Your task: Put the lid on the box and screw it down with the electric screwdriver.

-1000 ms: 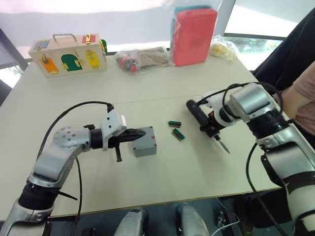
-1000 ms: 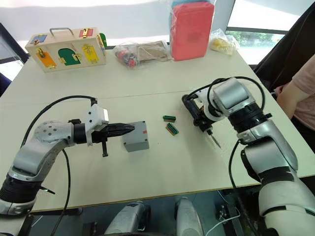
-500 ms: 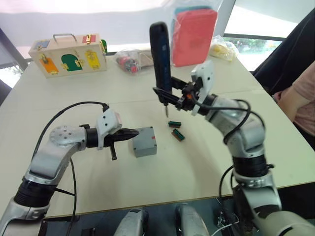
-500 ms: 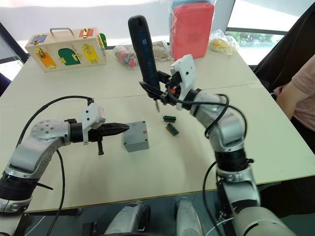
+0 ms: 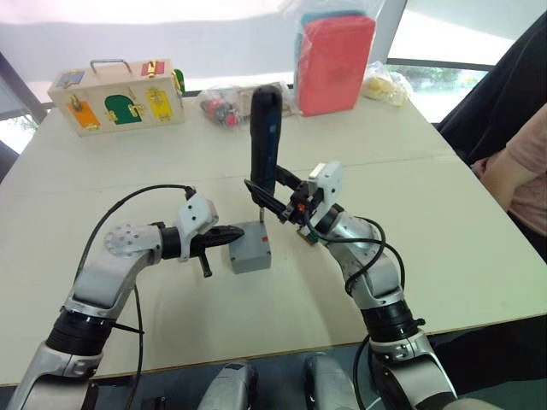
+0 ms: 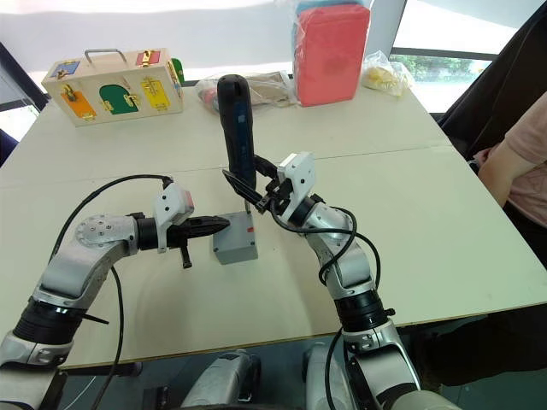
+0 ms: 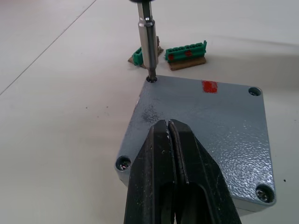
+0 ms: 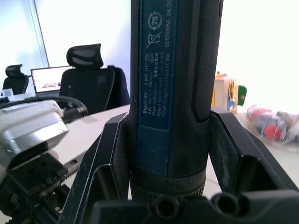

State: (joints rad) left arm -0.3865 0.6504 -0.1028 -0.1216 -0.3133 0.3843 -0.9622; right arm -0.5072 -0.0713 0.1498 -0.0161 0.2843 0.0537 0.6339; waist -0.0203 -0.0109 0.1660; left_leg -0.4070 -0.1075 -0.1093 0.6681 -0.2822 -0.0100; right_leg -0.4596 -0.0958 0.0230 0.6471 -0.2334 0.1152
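While our right gripper grasps the electric screwdriver upright at frame centre, bit in a corner screw hole of the lid on the box, our left gripper presses, clenched, on the lid.

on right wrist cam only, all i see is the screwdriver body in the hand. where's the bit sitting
Observer: The electric screwdriver stands roughly upright, and its bit is in one corner screw hole of the lid.
Operator: lid seated on the box?
Observer: Yes, the lid sits squarely on the box.
Operator: what's the left hand doing
Observer: The left hand is shut, with its tips over the lid's left part. I cannot tell whether they press on it.
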